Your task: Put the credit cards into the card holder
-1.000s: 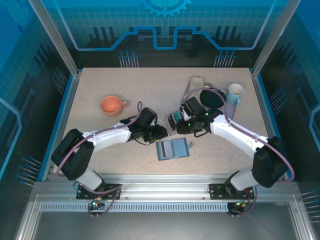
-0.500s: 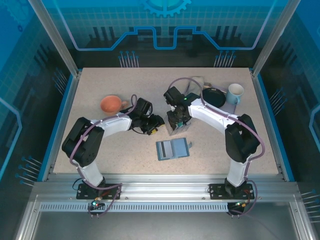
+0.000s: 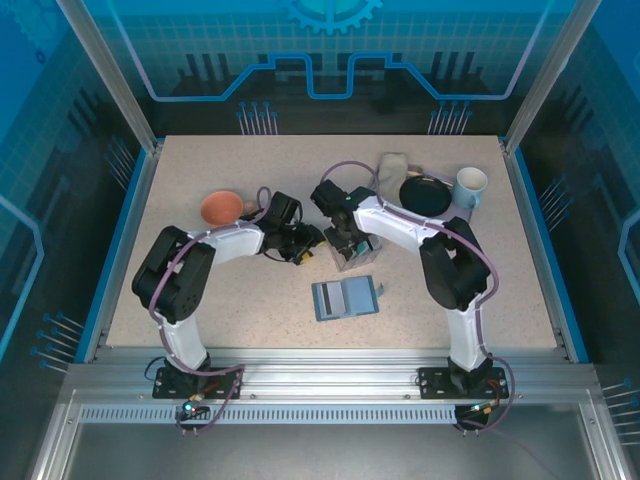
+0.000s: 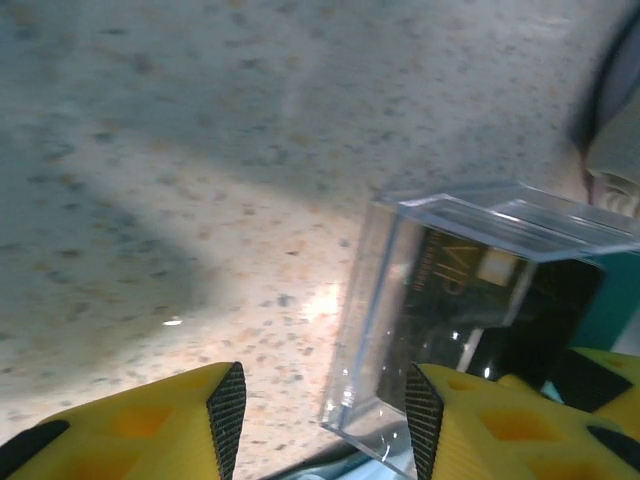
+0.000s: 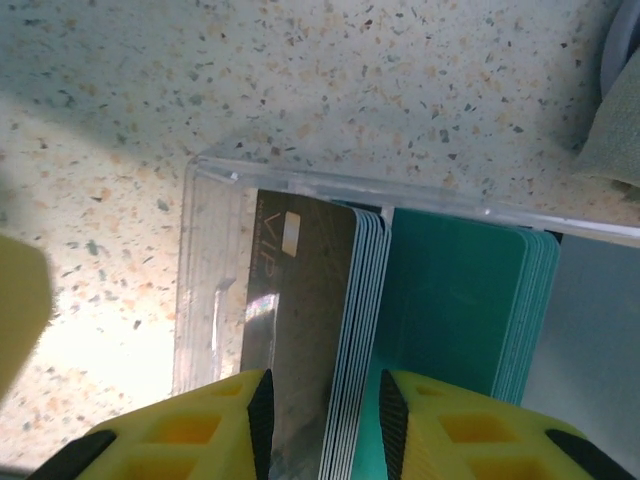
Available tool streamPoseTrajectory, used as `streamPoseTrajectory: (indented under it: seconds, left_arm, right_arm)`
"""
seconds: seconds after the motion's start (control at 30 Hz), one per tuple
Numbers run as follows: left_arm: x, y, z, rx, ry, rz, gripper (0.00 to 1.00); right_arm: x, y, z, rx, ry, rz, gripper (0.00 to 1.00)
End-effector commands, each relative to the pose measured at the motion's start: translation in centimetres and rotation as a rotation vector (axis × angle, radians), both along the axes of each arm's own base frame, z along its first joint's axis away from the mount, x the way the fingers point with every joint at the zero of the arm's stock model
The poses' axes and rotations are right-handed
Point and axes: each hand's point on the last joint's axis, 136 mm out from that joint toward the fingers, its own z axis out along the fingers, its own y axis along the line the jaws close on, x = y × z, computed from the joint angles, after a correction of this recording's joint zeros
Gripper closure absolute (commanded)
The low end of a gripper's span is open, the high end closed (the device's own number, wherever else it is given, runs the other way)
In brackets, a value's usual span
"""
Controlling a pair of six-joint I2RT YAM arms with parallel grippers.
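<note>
1. The right gripper (image 5: 322,405) has its fingers part-spread, straddling the edges of the dark credit cards (image 5: 300,300) that stand in a clear box (image 5: 205,300). I cannot tell whether the pads press the stack.
2. The teal credit cards (image 5: 450,300) share that box, just outside one finger.
3. The left gripper (image 4: 325,400) is spread and empty, with the box's corner just ahead of it.
4. The card holder (image 3: 345,298) lies open on the table (image 3: 230,310), behind both grippers and apart from them.

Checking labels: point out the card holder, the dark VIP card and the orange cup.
card holder (image 3: 345,298), top view, its centre.
dark VIP card (image 5: 300,300), right wrist view, its face.
orange cup (image 3: 221,208), top view, its bowl.
</note>
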Motion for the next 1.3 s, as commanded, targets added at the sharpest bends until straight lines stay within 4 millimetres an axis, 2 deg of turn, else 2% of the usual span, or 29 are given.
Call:
streamPoseTrajectory:
  seconds: [0.0, 0.17, 0.3, 0.5, 1.0, 1.27]
  left_arm:
    - [-0.4, 1.5, 0.3, 0.026, -0.002, 0.056, 0.51]
    - [-0.7, 2.0, 0.9, 0.040, -0.016, 0.059, 0.51]
    - [-0.7, 2.0, 1.1, 0.038, -0.022, 0.057, 0.51]
    - [-0.9, 2.1, 1.3, 0.039, -0.025, 0.058, 0.51]
    - [-1.1, 2.1, 1.2, 0.034, -0.021, 0.055, 0.51]
    - [-1.2, 2.1, 1.2, 0.037, -0.020, 0.053, 0.51]
  right_arm:
    - [0.1, -0.1, -0.4, -0.106, -0.031, 0.030, 0.65]
    - [0.6, -0.5, -0.5, -0.213, -0.092, 0.043, 0.64]
    - [0.9, -1.0, 0.5, -0.258, -0.136, 0.032, 0.63]
    - [0.8, -0.8, 1.5, -0.238, -0.150, 0.038, 0.64]
    - [0.3, -0.8, 2.2, -0.216, -0.147, 0.040, 0.81]
    - [0.2, -1.0, 2.6, -0.218, -0.153, 0.038, 0.81]
